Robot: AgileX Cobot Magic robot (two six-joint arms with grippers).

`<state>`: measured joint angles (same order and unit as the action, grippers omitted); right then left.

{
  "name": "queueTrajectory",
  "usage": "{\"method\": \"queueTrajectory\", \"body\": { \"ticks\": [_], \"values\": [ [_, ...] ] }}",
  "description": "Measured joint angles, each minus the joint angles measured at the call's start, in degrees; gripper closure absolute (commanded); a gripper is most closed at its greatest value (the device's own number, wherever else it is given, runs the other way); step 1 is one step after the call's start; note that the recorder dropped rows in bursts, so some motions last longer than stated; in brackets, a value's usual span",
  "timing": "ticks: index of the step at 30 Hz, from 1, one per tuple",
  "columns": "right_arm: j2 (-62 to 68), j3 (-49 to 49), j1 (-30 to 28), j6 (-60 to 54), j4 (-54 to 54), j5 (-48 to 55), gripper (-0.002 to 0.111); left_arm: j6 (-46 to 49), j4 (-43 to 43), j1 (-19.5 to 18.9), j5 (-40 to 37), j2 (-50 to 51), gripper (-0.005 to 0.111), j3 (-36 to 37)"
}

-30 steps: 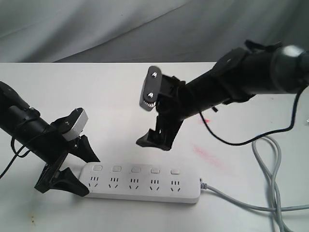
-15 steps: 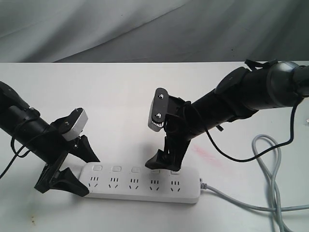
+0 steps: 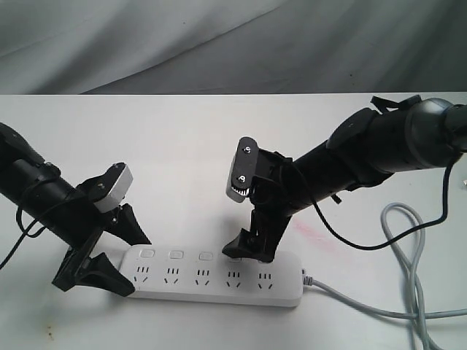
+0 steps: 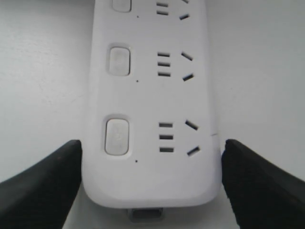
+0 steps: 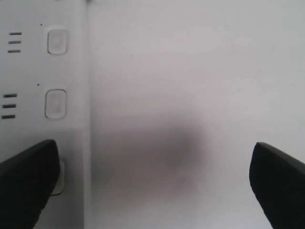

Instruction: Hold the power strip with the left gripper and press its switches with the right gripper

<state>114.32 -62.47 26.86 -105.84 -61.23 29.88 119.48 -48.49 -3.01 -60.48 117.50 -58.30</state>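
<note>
Exterior view, right gripper (image 3: 248, 248): its jaws stand apart, tips pointing down at the button row of the power strip (image 3: 211, 283).
Right wrist view, fingers: one finger (image 5: 26, 183) overlaps the edge of a switch (image 5: 58, 177); the other hangs over the bare table (image 5: 190, 71), well off the strip. Whether the pad is pressing or only just above the button, you cannot tell from here.
Switches (image 3: 205, 256): the ones beside the finger sit clear and uncovered.
Left gripper (image 3: 131, 261): it is clamped across the end of the strip away from the cord (image 3: 365, 306), one finger (image 4: 43, 186) against each long side.
Power strip position: it lies flat near the front of the table, with the cord trailing off on your right side.
Step in hand: the hold looks settled, and you are in the pressing phase at one switch.
Next move: you likely need a short straight push down with that one finger, centred on the button, while the left grip holds the strip steady.
Right arm pose: it reaches in from the right, sloping down, with the wrist bent so the claw points downward.
Left arm pose: it comes in low from the left edge, angled down onto the strip's end.
</note>
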Motion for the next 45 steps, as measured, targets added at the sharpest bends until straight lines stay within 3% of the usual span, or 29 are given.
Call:
{"method": "queueTrajectory", "body": {
  "ticks": [28,35,45],
  "values": [
    [-3.47,0.47,0.00,4.56,2.79,-2.19,0.004,0.00,0.00,0.00,0.00,0.00,0.107,0.00],
    [-10.15,0.47,-4.06,6.83,3.60,0.99,0.004,0.00,0.00,0.00,0.00,0.00,0.107,0.00],
    [-6.57,5.06,-4.82,8.15,4.81,0.29,0.004,0.00,0.00,0.00,0.00,0.00,0.107,0.00]
  ]
}}
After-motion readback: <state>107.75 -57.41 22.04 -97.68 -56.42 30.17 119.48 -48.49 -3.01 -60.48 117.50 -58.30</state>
